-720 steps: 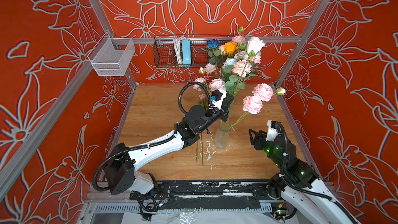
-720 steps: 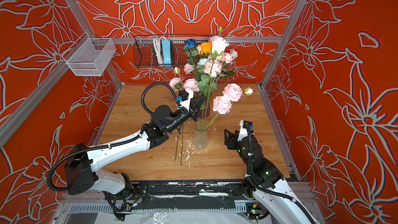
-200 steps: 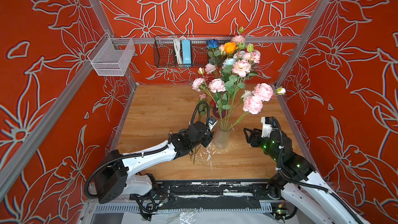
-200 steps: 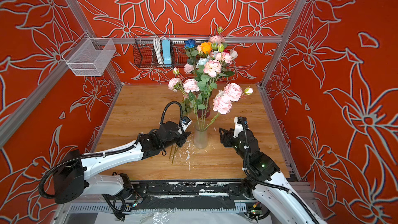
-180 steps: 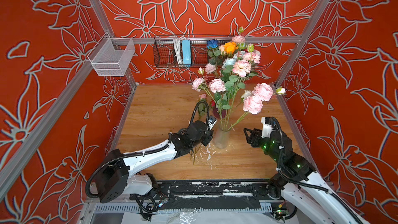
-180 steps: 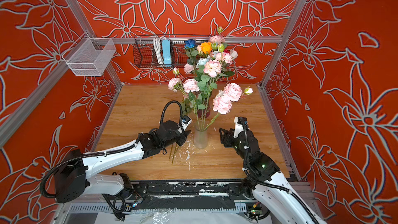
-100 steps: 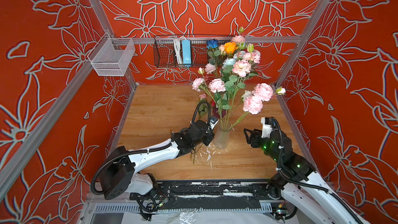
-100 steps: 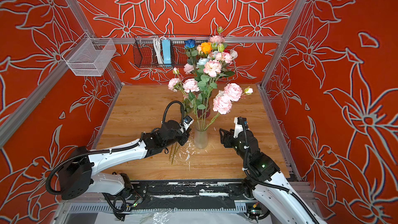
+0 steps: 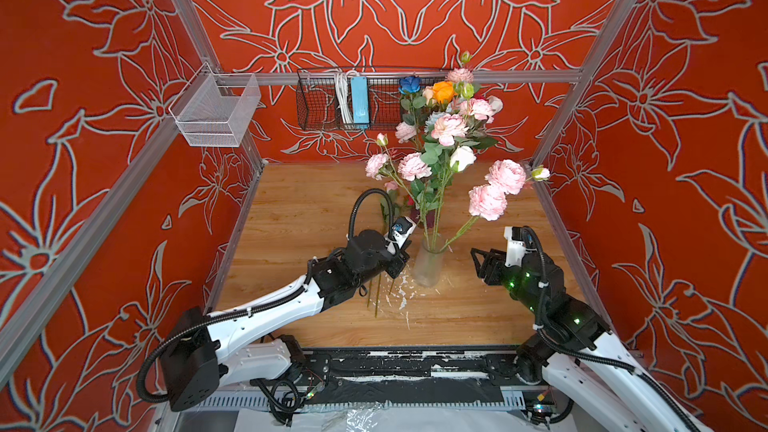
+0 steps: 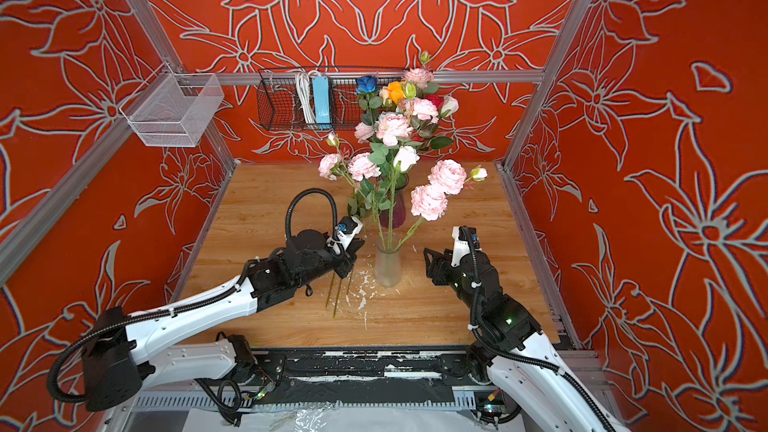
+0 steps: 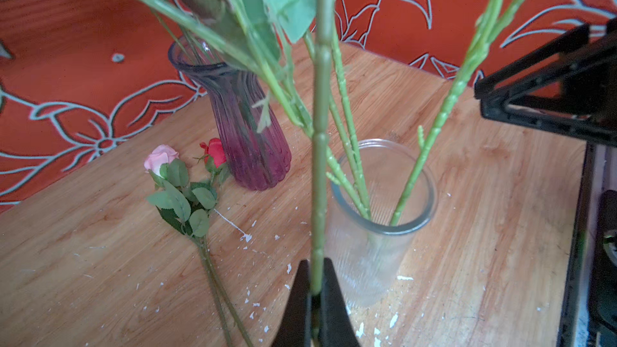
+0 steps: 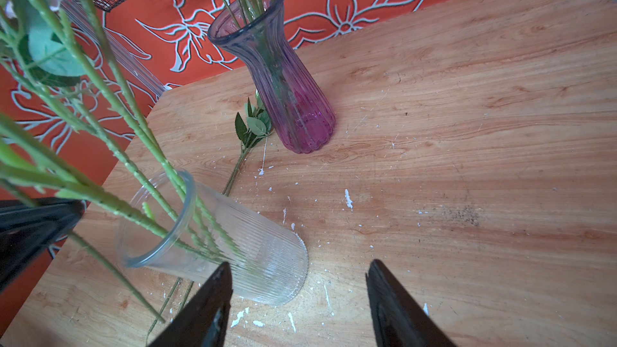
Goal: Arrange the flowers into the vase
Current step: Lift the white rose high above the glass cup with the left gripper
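2 top cams look down from front; wrist cams close, share clear vase point(image 11: 370, 262).

A light wooden tabletop point(image 9: 299, 218) forms the floor of the cell, dotted near its front middle with small white paint flecks point(image 9: 401, 297). Orange-red walls printed with pale grey flower outlines point(image 9: 415, 6) enclose it on 3 sides, framed by silver aluminium rails point(image 9: 519, 75). 2 baskets hang from the rails: a white fine-mesh rectangular basket point(image 9: 216, 112) at the back left corner, and a black wire basket point(image 9: 320, 105) on the back rail holding a coiled white cable point(image 9: 342, 97) and a light blue power strip point(image 9: 359, 99). A scuffed black base plate point(image 9: 415, 367) runs along the front edge.
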